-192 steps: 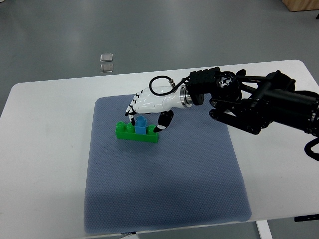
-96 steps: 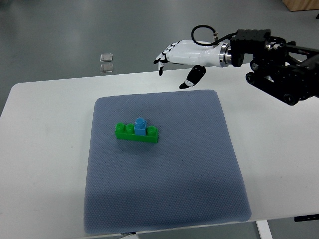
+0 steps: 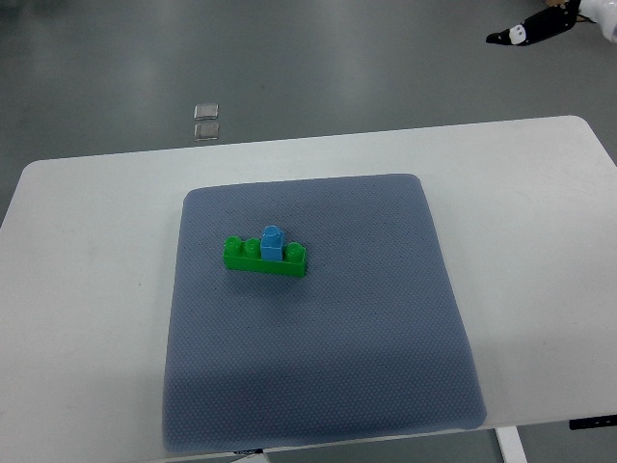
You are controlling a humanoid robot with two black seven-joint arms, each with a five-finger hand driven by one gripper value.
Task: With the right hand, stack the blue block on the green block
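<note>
The blue block (image 3: 272,243) sits upright on top of the long green block (image 3: 265,258), over its middle studs. Both rest on the blue-grey mat (image 3: 318,318), left of its centre. Only the tip of my right hand (image 3: 528,31) shows, at the top right corner, high above the floor beyond the table. The finger that shows is stretched out and holds nothing. It is far from both blocks. My left arm does not show.
The mat lies on a white table (image 3: 87,289) with bare margins on both sides. Two small clear squares (image 3: 205,121) lie on the grey floor beyond the table's far edge.
My right hand let go of the blue block on the green block, then lifted and drew back up and to the right, almost out of the picture. The blocks stayed put.
</note>
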